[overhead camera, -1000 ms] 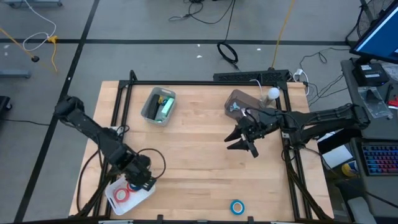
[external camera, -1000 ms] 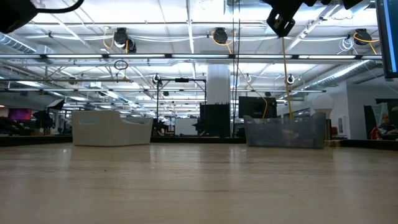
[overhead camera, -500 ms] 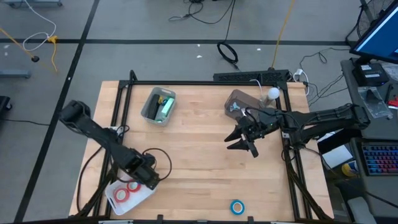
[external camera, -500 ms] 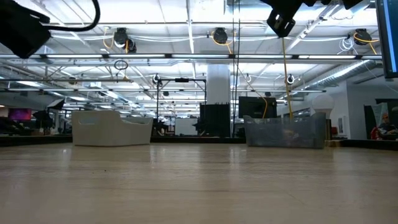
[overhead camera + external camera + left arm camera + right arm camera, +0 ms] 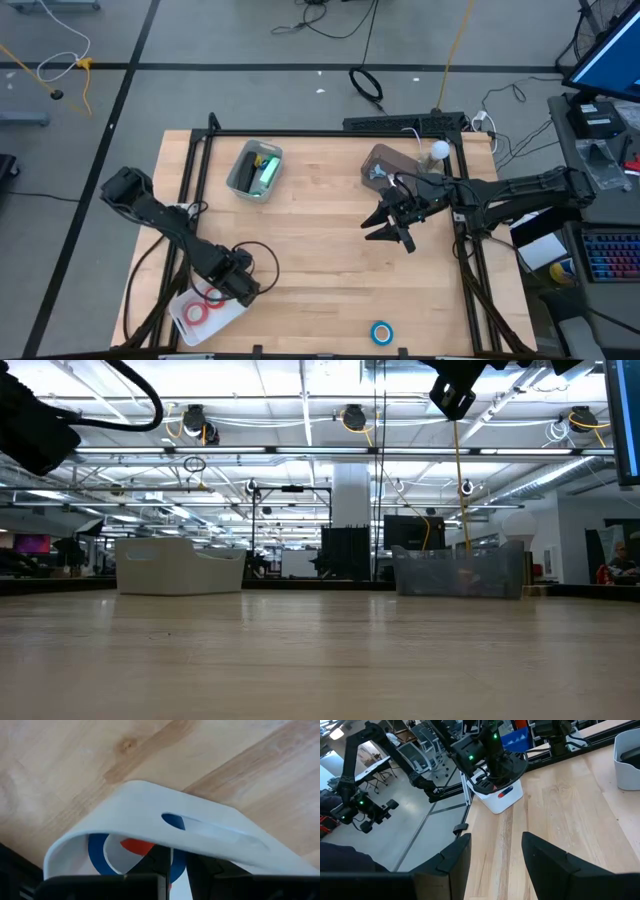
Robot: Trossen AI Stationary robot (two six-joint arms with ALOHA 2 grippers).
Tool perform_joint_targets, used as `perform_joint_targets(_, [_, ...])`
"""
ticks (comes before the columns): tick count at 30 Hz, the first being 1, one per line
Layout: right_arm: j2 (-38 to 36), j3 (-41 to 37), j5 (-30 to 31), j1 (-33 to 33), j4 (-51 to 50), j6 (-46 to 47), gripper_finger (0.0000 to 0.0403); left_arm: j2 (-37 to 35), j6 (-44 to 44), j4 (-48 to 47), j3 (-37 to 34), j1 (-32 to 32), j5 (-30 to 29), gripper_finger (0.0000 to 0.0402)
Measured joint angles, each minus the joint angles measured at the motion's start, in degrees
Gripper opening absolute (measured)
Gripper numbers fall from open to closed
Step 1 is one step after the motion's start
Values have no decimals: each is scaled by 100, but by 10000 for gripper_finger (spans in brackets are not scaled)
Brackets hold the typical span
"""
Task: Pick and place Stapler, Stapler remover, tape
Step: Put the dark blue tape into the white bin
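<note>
Three containers stand on the table [image 5: 320, 250]. A white tray [image 5: 205, 312] lies at the 7 o'clock corner of the high view, and in it I see two red tape rolls [image 5: 196, 313]; the left wrist view shows also a blue roll [image 5: 100, 855] inside the same tray, behind its white wall. A grey bin [image 5: 253, 169] at 11 o'clock holds something green [image 5: 267, 172] that I cannot name for sure. A second, clear bin [image 5: 385, 164] stands at 1 o'clock, and what is in it I cannot tell.

One more blue tape roll [image 5: 381, 332] lies alone on the bare wood at 5 o'clock, near the table edge.

My left gripper [image 5: 243, 288] is at the tray's 2 o'clock rim, with the fingers closed on the tray's white wall. The red rolls are just beside it, toward 7 o'clock. The lone blue roll is well apart from it, toward 4 o'clock.

My right gripper [image 5: 392, 228] hangs above the table, just below the clear bin, with the fingers [image 5: 547, 857] spread and nothing between them. The lone blue roll lies well apart from it, toward 6 o'clock.

I count two red rolls and two blue rolls. A stapler or a remover I cannot make out for sure.
</note>
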Motion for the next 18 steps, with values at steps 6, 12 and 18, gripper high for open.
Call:
perform_joint_targets(6, [0,0,1,0,2,0,171,79,5,34,0,2,-1,34])
perform_joint_targets(12, [0,0,1,0,4,0,171,85,54,48,0,2,-63,71])
perform_joint_targets(18, [0,0,1,0,4,-7,171,90,18,51,0,9,-111,113])
